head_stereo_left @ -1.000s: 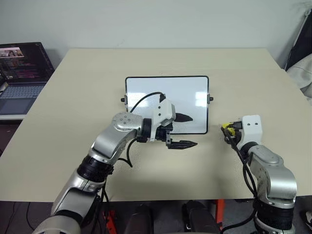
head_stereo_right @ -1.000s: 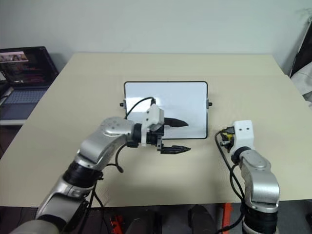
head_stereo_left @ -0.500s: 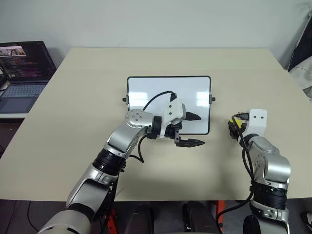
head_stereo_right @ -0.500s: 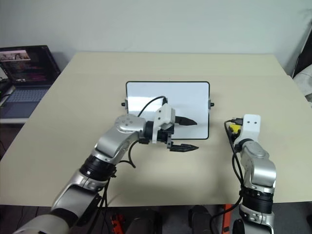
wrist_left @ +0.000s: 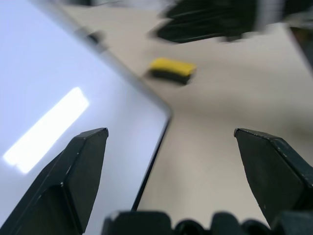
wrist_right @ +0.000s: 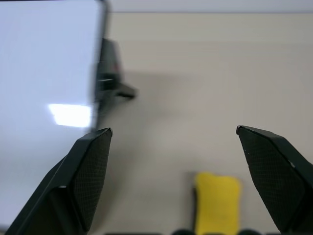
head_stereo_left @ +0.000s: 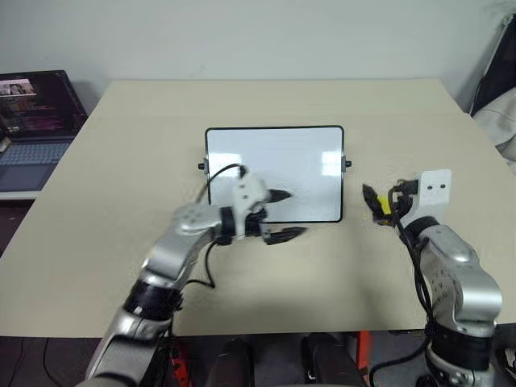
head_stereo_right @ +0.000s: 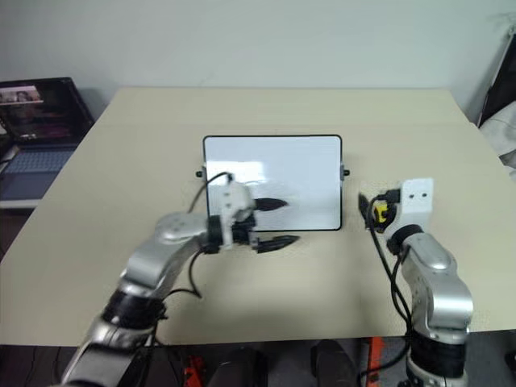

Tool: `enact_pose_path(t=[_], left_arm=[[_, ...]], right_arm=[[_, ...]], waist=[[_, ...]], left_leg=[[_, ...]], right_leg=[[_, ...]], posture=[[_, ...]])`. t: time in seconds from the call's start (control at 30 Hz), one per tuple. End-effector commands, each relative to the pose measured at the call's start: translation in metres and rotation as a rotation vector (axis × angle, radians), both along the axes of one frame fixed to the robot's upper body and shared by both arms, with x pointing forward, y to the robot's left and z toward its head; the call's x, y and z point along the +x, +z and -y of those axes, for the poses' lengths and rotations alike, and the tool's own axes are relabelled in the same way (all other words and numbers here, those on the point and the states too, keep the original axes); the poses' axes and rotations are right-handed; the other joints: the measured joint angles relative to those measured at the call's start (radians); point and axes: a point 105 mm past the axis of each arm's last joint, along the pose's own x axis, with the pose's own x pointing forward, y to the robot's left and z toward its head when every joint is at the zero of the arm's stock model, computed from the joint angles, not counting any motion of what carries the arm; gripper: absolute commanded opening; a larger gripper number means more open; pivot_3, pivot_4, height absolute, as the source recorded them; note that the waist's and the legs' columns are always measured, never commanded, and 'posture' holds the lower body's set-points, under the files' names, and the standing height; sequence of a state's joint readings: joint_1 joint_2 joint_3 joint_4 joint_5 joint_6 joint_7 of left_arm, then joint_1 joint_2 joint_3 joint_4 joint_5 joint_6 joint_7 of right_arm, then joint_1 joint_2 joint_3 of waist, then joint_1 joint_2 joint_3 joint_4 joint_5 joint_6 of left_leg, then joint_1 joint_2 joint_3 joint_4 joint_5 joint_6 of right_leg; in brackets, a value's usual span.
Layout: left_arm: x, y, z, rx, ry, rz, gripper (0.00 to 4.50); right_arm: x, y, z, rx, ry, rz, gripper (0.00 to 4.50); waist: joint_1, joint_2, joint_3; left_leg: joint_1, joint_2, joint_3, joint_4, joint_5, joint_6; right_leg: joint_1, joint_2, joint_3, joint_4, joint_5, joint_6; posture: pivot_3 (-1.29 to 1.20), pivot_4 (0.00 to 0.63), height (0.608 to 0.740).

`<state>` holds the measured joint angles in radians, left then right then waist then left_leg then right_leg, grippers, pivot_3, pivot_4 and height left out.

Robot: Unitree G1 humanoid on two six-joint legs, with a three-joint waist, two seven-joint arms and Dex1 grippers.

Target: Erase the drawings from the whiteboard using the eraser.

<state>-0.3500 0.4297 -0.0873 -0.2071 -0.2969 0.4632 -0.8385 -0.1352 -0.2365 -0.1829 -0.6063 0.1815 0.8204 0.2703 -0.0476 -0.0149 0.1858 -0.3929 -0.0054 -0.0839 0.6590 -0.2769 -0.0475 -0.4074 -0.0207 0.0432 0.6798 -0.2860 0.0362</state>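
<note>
Eraser (wrist_right: 216, 201) flat on bench (head_stereo_left: 121, 210), just right of board (head_stereo_left: 274, 172), long axis toward far edge. Below right hand (wrist_right: 173, 142), fingers spread, not touching. Board long axis left-right. Left hand (head_stereo_left: 280, 216) spread over board's near edge, pointing right.

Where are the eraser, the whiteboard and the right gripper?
eraser (wrist_right: 216, 201): right wrist view, its yellow top.
whiteboard (head_stereo_left: 298, 161): left eye view, bare white surface.
right gripper (wrist_right: 173, 142): right wrist view, between its open fingertips.
</note>
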Motion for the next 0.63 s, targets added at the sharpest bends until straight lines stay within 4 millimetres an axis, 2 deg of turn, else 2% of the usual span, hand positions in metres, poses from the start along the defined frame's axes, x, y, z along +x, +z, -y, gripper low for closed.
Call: enact_pose_path(t=[0.03, 0.13, 0.2, 0.3, 0.4, 0.5, 0.63], left_arm=[[-0.009, 0.003, -0.043, -0.092, 0.315, 0.025, 4.5], [-0.023, -0.014, -0.077, -0.109, 0.556, 0.03, 4.5], [-0.028, -0.02, -0.089, -0.129, 0.698, 0.058, 4.5], [-0.037, -0.027, -0.101, -0.13, 0.852, 0.12, 4.5], [-0.038, -0.031, -0.1, -0.139, 0.923, 0.145, 4.5], [-0.038, -0.034, -0.094, -0.13, 0.923, 0.161, 4.5], [-0.038, -0.036, -0.098, -0.113, 0.943, 0.165, 4.5]], right_arm=[[-0.021, 0.0, -0.022, -0.039, 0.111, 0.087, 4.46], [-0.03, -0.011, -0.011, -0.016, 0.045, 0.194, 4.46], [-0.04, -0.024, 0.006, -0.024, -0.005, 0.223, 4.46], [-0.052, -0.048, 0.044, 0.056, -0.188, 0.163, 4.46], [-0.059, -0.057, 0.062, 0.078, -0.274, 0.128, 4.46], [-0.061, -0.055, 0.051, 0.058, -0.215, 0.124, 4.46], [-0.057, -0.052, 0.043, 0.046, -0.174, 0.112, 4.46]], waist=[[0.004, 0.0, 0.0], [0.014, -0.001, 0.0], [0.025, -0.002, -0.001], [0.04, -0.003, -0.001], [0.041, -0.003, -0.001], [0.04, -0.002, -0.001], [0.034, -0.002, -0.001]], left_leg=[[-0.001, 0.0, -0.001, 0.001, 0.0, 0.0], [0.001, -0.002, 0.0, 0.003, 0.0, 0.0], [0.004, -0.002, 0.0, 0.003, 0.0, 0.0], [0.011, -0.002, -0.001, 0.003, 0.0, 0.0], [0.016, -0.001, 0.0, 0.003, 0.0, 0.0], [0.018, -0.001, 0.001, 0.003, 0.0, 0.0], [0.019, 0.0, 0.002, 0.002, 0.0, 0.0]], right_leg=[[0.0, -0.001, 0.001, 0.0, 0.0, 0.0], [0.002, -0.002, 0.001, 0.0, 0.0, 0.001], [0.005, -0.002, 0.001, -0.001, 0.001, 0.002], [0.014, -0.002, 0.0, -0.004, 0.001, 0.002], [0.019, -0.002, 0.002, -0.005, -0.002, 0.006], [0.019, -0.001, 0.002, -0.003, -0.002, 0.006], [0.019, 0.001, 0.002, -0.002, -0.003, 0.006]], posture=[[0.0, 0.15, 0.74], [0.0, 0.15, 0.74], [0.0, 0.15, 0.74], [0.0, 0.15, 0.74], [0.0, 0.15, 0.74], [0.0, 0.15, 0.74], [0.0, 0.15, 0.74]])
